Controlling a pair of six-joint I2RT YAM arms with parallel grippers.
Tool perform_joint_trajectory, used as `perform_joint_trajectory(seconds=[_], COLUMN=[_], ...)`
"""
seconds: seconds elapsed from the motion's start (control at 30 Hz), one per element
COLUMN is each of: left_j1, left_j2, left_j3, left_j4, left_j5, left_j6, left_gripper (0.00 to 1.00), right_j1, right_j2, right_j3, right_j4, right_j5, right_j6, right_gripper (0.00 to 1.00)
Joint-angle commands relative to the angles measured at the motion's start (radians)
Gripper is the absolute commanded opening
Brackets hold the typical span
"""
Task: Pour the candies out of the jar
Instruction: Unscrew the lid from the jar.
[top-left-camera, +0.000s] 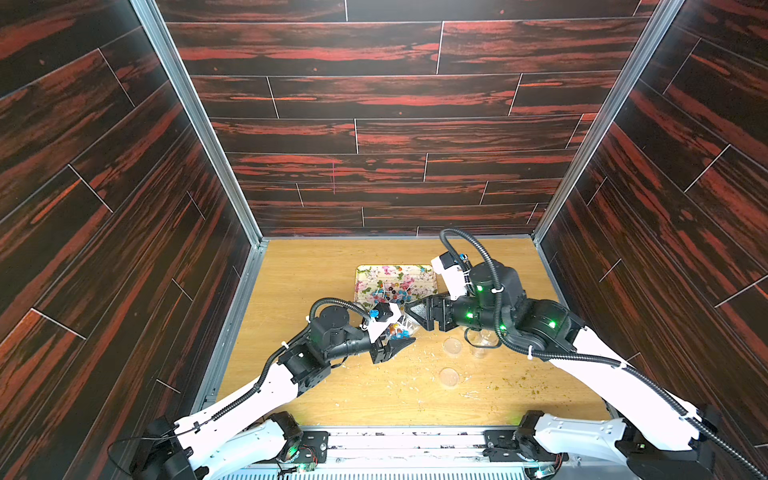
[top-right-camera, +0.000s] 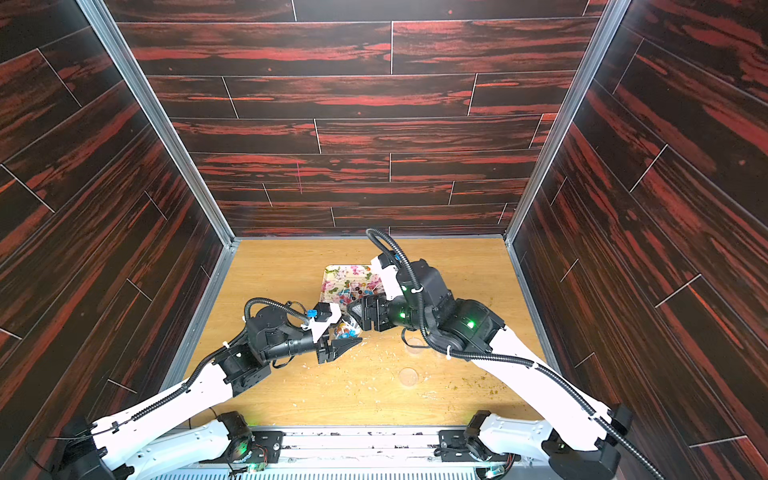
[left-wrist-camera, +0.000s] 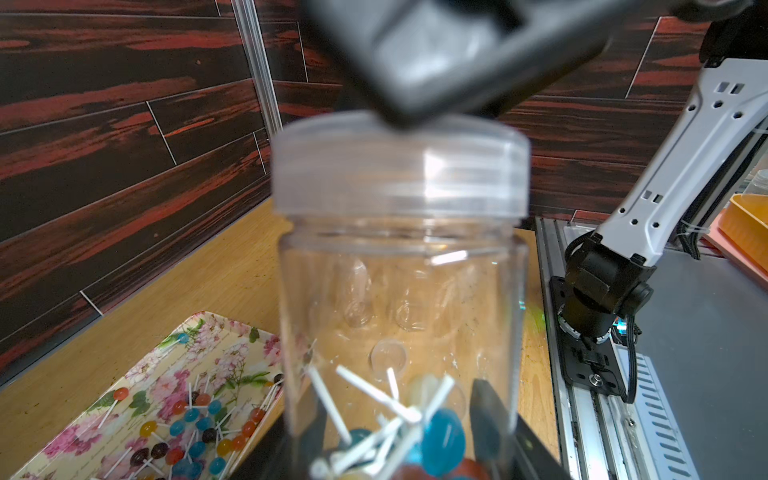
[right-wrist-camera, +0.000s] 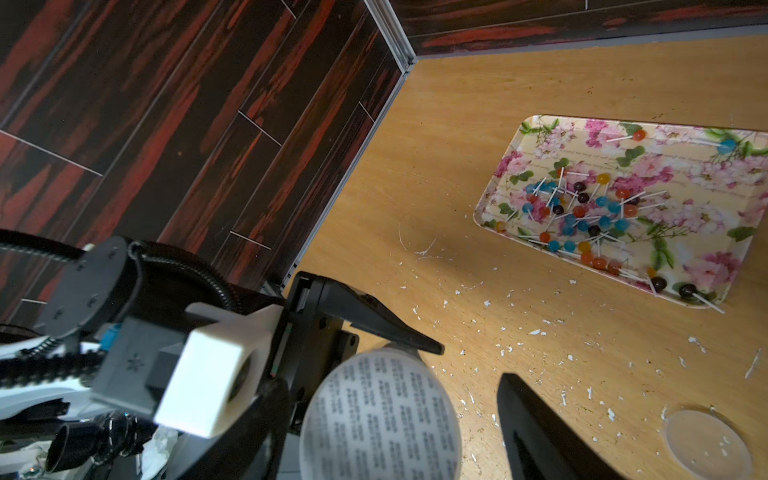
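The left gripper (left-wrist-camera: 395, 424) clamped the jar (left-wrist-camera: 399, 291) near its base, presenting the lid (left-wrist-camera: 399, 166) to the other arm. The right gripper (right-wrist-camera: 386, 415) straddled that lid, jaws apart, probably to unscrew it. Some candies (left-wrist-camera: 440, 436) sat inside the jar; others lay on the tray (right-wrist-camera: 702, 266).

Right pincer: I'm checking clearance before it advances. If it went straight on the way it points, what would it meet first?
The lid of the jar. The right pincer points at it, with open jaws on either side in the right wrist view; whether it touches is unclear.
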Motion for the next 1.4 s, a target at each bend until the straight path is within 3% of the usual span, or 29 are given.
perform_joint_trajectory(seconds=[0.0,0.27,0.53,0.7,0.87,1.03,1.37], left_j1=[0.002,0.002,0.001,0.001,0.001,0.001,0.001], left_j2=[-0.023,-0.021,-0.021,-0.021,-0.023,-0.023,-0.018], left_j3=[0.019,0.021,0.022,0.022,0.022,0.022,0.024], left_j4=[0.016,0.017,0.016,0.018,0.018,0.017,0.024], left_j5=[0.003,0.0,0.005,0.006,0.007,0.007,0.01], left_j6=[0.007,0.009,0.008,0.006,0.003,0.003,-0.003], left_gripper=[0.54,0.54,0.54,0.54,0.54,0.54,0.54], right_j1=[0.006,0.009,0.008,-0.016,-0.114,-0.221,-0.252], right_j2=[0.011,0.003,-0.031,-0.047,-0.076,-0.092,-0.063], right_j3=[0.017,0.001,-0.036,-0.064,-0.1,-0.135,-0.118], right_j4=[-0.015,-0.017,0.002,0.04,0.067,0.112,0.117], right_j5=[-0.024,-0.034,-0.009,-0.127,-0.273,-0.466,-0.573], right_j6=[0.004,-0.028,-0.206,-0.437,-0.585,-0.675,-0.695], right_gripper=[0.78,0.58,0.5,0.51,0.5,0.5,0.55])
